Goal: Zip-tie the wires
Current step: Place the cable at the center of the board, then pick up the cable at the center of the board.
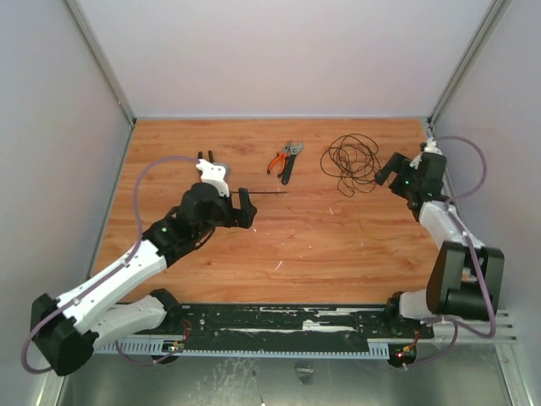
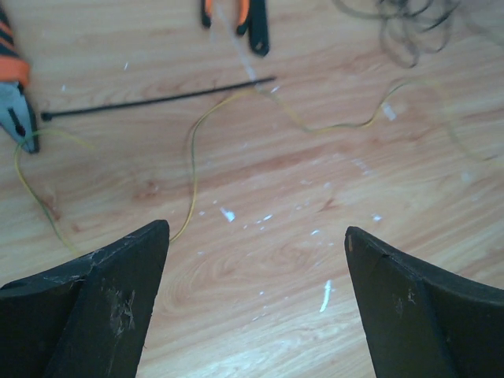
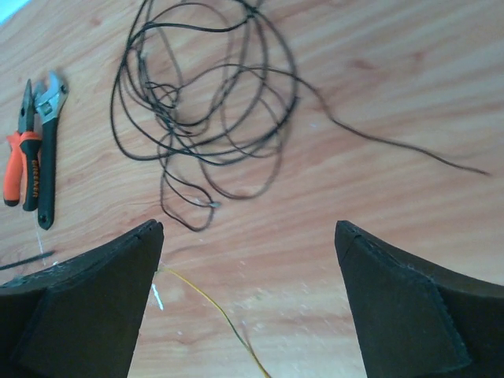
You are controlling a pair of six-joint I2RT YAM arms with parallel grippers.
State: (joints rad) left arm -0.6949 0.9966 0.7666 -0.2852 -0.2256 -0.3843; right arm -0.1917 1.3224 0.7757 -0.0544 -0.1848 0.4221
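Black wires (image 3: 209,118) judged limp, light; to be gathered where loops cross. Stiff zip tie (image 2: 157,98) to be pinched mid-strip. Both jaws seen wide, empty.

A: Entry one, the table (image 1: 338,245)?
B: It is showing orange-brown wood grain, with white flecks scattered over it.
A: The wires (image 3: 205,118) and the zip tie (image 2: 157,98)?
B: Both are showing plain black.
A: Tools?
B: The pliers (image 3: 17,161) are wearing orange handles. The wrench (image 3: 47,181) is showing a black grip and silver head. A loose strand (image 2: 190,161) is showing yellow.
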